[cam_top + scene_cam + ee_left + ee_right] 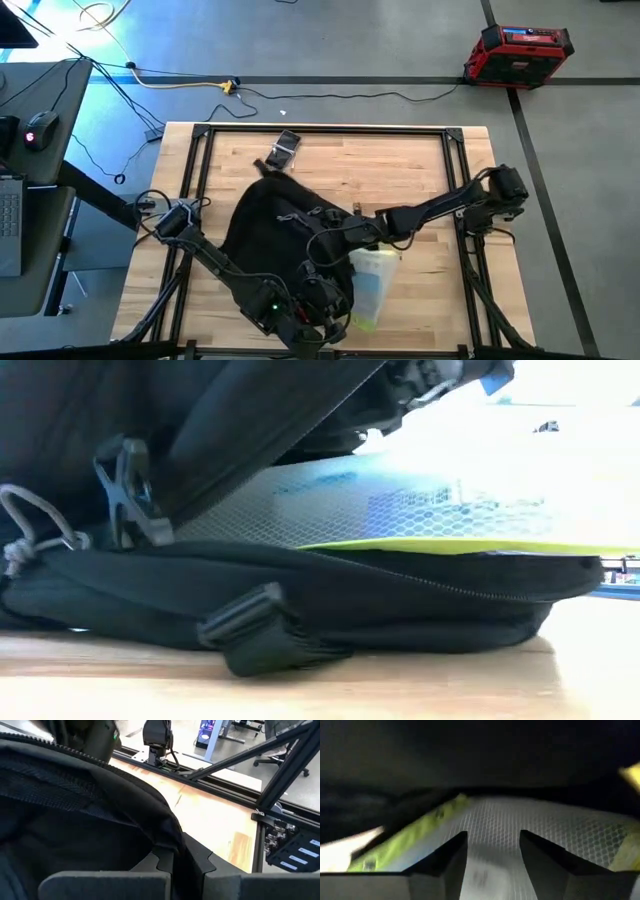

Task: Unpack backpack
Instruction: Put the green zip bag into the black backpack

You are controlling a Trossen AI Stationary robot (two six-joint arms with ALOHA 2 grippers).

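Wooden tabletop (pixel 420 175) in a black metal frame fills the middle of the room, with grey floor, loose cables and a red case (pixel 518 52) beyond its far edge.

From where I stand, the right gripper (pixel 490 851) is at the mouth of the backpack (pixel 265 225), and its 2 fingers stand parted. Between and just ahead of them lies the mesh pouch (pixel 530 832) with the yellow trim, but the fingers do not look closed on it, so I would call it unheld. Dark fabric hangs close over that gripper like a roof. Part of the pouch (pixel 375 285) already sticks out of the bag on the side nearest the right arm.

The left gripper (pixel 182 865) is shut, pinching a fold of the bag's black fabric between its fingers and holding the opening up.

The backpack lies flat in the middle of the table, with the pouch resting on its lower flap, as the low view shows.

To do this well, I would say the right gripper should close squarely on the pouch's near edge rather than on the slippery mesh face, then draw it straight out, low and level. The left one ought to hold the flap high so the trim does not snag on the zipper.
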